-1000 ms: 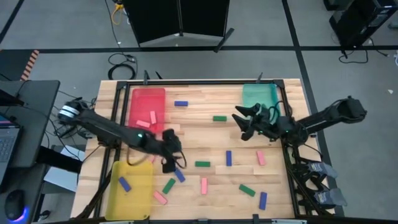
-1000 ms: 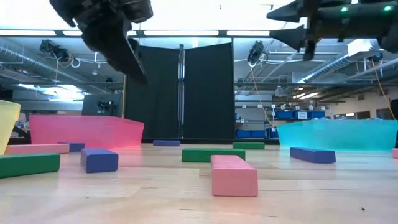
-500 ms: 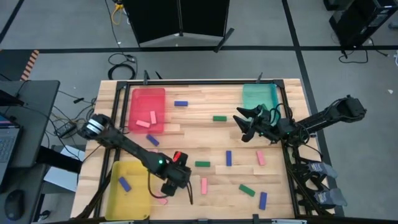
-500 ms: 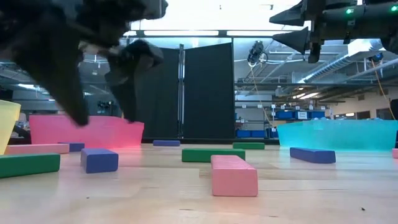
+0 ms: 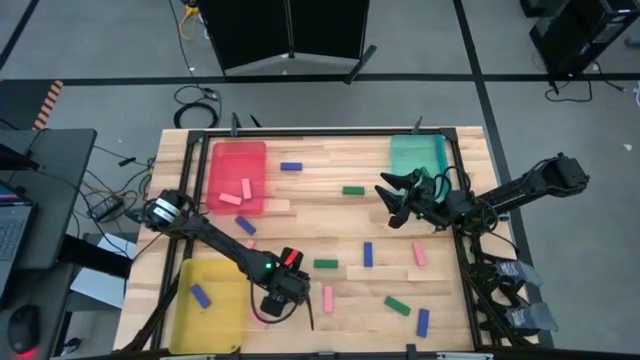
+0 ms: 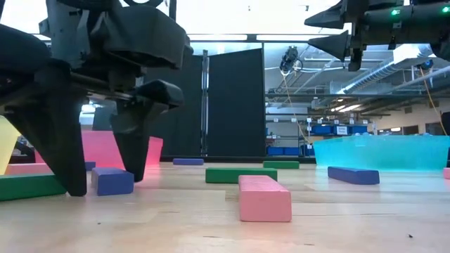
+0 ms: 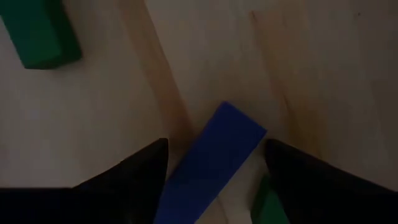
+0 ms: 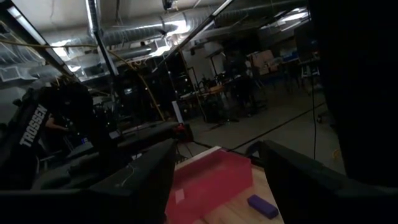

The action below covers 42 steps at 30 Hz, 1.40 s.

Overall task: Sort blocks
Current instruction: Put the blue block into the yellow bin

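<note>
The left gripper (image 6: 98, 186) stands low over the table (image 5: 330, 215) near the yellow tray (image 5: 205, 318), its fingers spread wide with tips at the wood on either side of a blue block (image 7: 208, 165) — a small flat bar with square ends, lying loose between them, not gripped. A green block (image 7: 40, 37) lies near it. More blocks in pink, blue and green are scattered flat across the boards — a pink one (image 6: 264, 198) close to the low camera, two pink ones (image 5: 238, 192) inside the red tray (image 5: 237, 160). The right gripper (image 5: 390, 197) hovers in the air beside the teal tray (image 5: 417, 155), fingers parted and empty.
</note>
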Each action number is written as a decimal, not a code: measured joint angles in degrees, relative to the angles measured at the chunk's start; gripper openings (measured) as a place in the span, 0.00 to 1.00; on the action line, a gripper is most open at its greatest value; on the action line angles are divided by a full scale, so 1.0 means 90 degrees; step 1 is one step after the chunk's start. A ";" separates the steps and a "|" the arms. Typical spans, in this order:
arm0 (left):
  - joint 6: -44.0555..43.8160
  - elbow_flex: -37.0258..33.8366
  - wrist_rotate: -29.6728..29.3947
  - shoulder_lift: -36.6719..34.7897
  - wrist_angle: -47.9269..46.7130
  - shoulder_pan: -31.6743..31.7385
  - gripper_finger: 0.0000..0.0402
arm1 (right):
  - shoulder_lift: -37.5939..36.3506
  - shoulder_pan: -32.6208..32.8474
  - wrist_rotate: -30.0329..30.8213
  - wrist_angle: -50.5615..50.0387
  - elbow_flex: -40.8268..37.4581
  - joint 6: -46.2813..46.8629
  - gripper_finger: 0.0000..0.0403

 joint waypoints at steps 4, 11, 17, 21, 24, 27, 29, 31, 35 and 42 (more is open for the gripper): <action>0.0000 0.0005 0.0108 0.0080 0.0015 0.0069 0.62 | -0.0001 0.0000 -0.0002 0.0000 0.0000 0.0011 0.62; 0.0021 -0.0005 0.0079 0.0093 0.0031 0.0140 0.33 | 0.0001 0.0000 -0.0002 0.0002 0.0000 0.0082 0.62; 0.0030 0.0154 -0.0325 0.0111 -0.0051 0.0139 0.26 | 0.0001 0.0000 -0.0005 0.0002 0.0000 0.0100 0.62; 0.0205 0.0525 -0.1371 0.0010 -0.0171 0.0161 0.26 | 0.0001 -0.0002 -0.0005 0.0010 0.0000 0.0124 0.62; 0.0279 0.0810 -0.1878 -0.0435 -0.0264 0.0152 0.26 | 0.0003 0.0000 -0.0005 0.0009 0.0002 0.0192 0.62; 0.0280 0.0843 -0.1883 -0.0977 -0.0580 -0.0022 0.26 | 0.0003 0.0000 -0.0007 -0.0004 0.0005 0.0319 0.62; 0.0165 0.0838 -0.1864 -0.1429 -0.0816 -0.0218 0.26 | 0.0003 0.0004 -0.0007 -0.0027 0.0005 0.0374 0.62; -0.0182 0.0856 -0.1712 -0.1915 -0.1194 -0.0461 0.26 | 0.0003 0.0033 -0.0007 -0.0077 0.0005 0.0401 0.62; -0.1784 0.0860 -0.0937 -0.2563 -0.2049 -0.1110 0.26 | 0.0003 0.0104 -0.0010 -0.0094 0.0005 0.0398 0.62; -0.4897 0.0641 -0.0259 -0.2756 -0.3245 -0.2310 0.26 | 0.0003 0.0238 -0.0010 -0.0095 0.0007 0.0406 0.62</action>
